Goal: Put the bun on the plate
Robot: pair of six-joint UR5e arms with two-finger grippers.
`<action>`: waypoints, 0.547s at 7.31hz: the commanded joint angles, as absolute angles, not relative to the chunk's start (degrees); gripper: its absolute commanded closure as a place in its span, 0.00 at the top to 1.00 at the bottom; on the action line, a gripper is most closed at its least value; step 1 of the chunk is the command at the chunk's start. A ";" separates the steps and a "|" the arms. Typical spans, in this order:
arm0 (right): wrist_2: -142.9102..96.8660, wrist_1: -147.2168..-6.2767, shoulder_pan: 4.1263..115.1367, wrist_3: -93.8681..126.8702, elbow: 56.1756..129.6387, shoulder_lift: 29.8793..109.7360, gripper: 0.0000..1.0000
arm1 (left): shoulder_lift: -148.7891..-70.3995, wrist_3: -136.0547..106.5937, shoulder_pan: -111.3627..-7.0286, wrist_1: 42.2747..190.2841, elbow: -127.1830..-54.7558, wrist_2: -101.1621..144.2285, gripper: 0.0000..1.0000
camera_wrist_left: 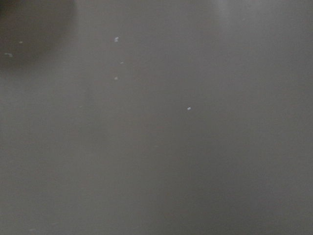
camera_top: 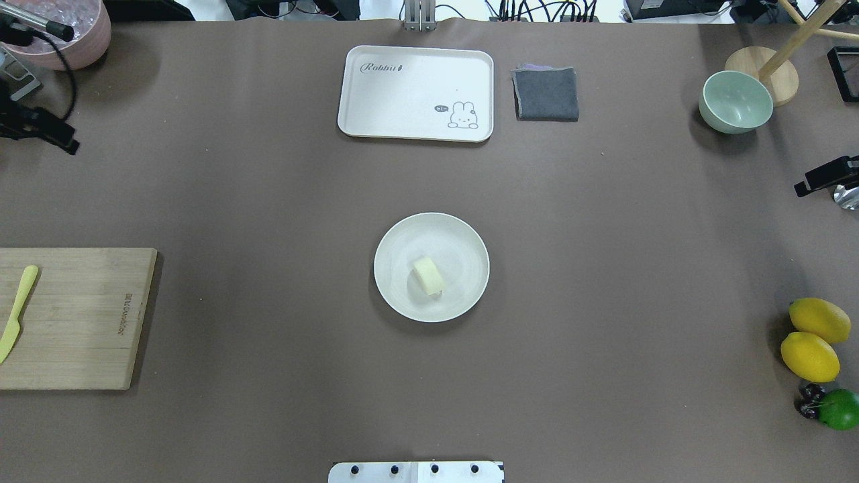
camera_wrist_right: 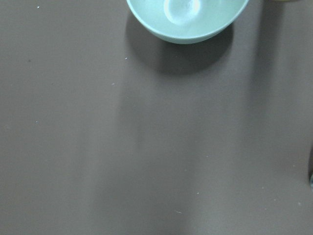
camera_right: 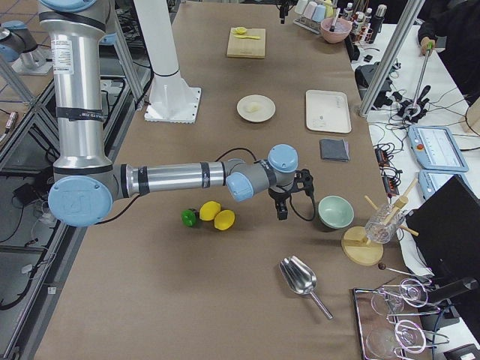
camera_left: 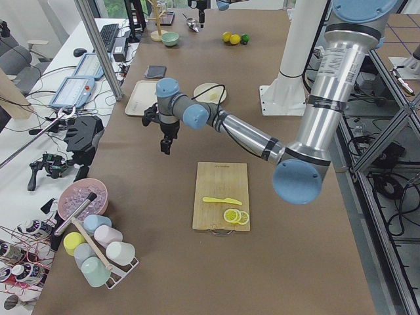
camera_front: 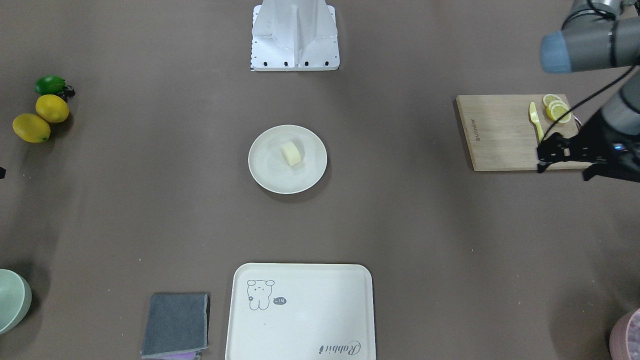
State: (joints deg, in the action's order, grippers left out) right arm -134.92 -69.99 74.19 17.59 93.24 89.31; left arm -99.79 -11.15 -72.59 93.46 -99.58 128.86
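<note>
The pale cream bun point(camera_front: 291, 152) point(camera_top: 429, 276) lies on the round off-white plate point(camera_front: 262, 172) point(camera_top: 396, 298) at the table's middle, with nothing touching it. My left gripper point(camera_front: 541, 159) point(camera_left: 165, 148) hangs far off to the side, over bare table beside the cutting board. Its fingers stand apart and hold nothing. My right gripper point(camera_top: 802, 188) point(camera_right: 283, 213) hovers at the opposite end near the green bowl, and it is open. Both wrist views show only bare brown table, plus the bowl in the right one.
A cream tray point(camera_front: 300, 340) with a drawing and a folded grey cloth point(camera_front: 175, 322) sit at the far edge. The wooden cutting board point(camera_front: 500, 135) carries a yellow knife point(camera_front: 536, 120) and lemon slices point(camera_front: 557, 109). Two lemons point(camera_top: 812, 339), a green bowl point(camera_top: 735, 100) and a pink bowl point(camera_top: 67, 33) stand at the ends.
</note>
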 commanded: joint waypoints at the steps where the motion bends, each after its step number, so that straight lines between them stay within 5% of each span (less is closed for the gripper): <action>1: -134.91 -71.81 78.47 10.92 92.03 89.56 1.00 | -93.71 3.14 -82.51 92.47 -93.81 130.52 0.97; 4: -135.00 -71.72 78.93 9.58 91.67 89.91 1.00 | -91.41 8.14 -83.31 94.83 -92.81 130.08 0.97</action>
State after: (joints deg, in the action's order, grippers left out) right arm -134.99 -71.73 78.77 9.93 91.69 89.72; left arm -92.30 4.64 -82.60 93.80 -93.22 130.10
